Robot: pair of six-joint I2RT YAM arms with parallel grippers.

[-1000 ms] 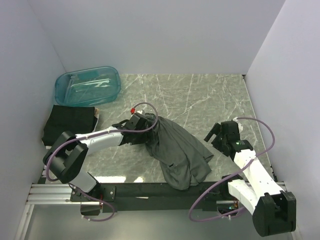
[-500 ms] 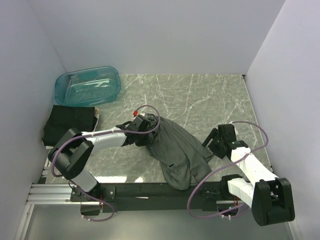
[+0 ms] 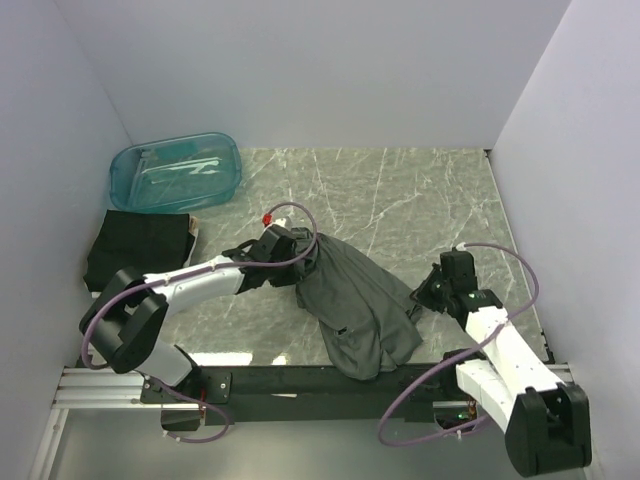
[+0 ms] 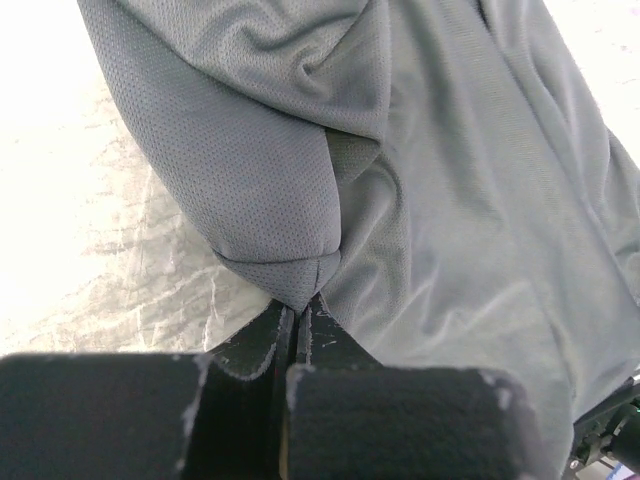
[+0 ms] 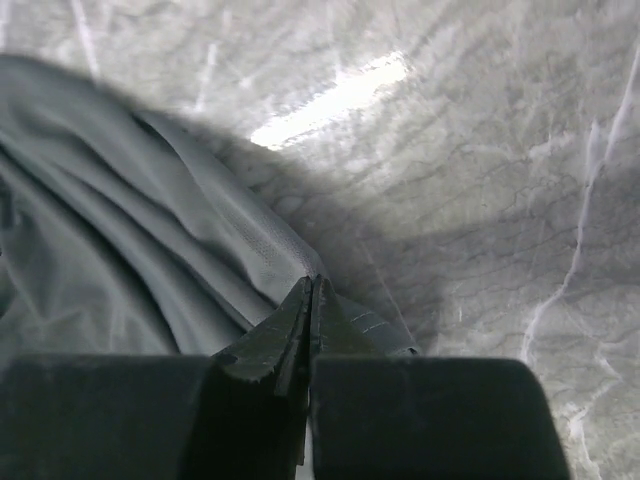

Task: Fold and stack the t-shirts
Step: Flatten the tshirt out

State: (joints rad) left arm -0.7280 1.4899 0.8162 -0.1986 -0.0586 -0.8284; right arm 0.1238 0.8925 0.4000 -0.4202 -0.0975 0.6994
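Observation:
A crumpled grey t-shirt (image 3: 355, 300) lies in the middle of the marble table, its lower end hanging over the front rail. My left gripper (image 3: 298, 264) is at the shirt's upper left. In the left wrist view its jaws (image 4: 300, 308) are shut on a pinched fold of the grey t-shirt (image 4: 470, 200). My right gripper (image 3: 420, 300) is at the shirt's right edge, low to the table. The right wrist view shows its jaws (image 5: 312, 287) shut on the hem of the t-shirt (image 5: 120, 220). A folded black t-shirt (image 3: 140, 245) lies flat at the far left.
A translucent teal tub (image 3: 175, 170) stands at the back left, beyond the folded shirt. White walls close in the left, back and right sides. The black front rail (image 3: 300, 380) runs along the near edge between the arm bases.
My right gripper has moved left to the shirt's right edge and shut on it. My left gripper shut on the fold at the shirt's upper left and has stayed there.

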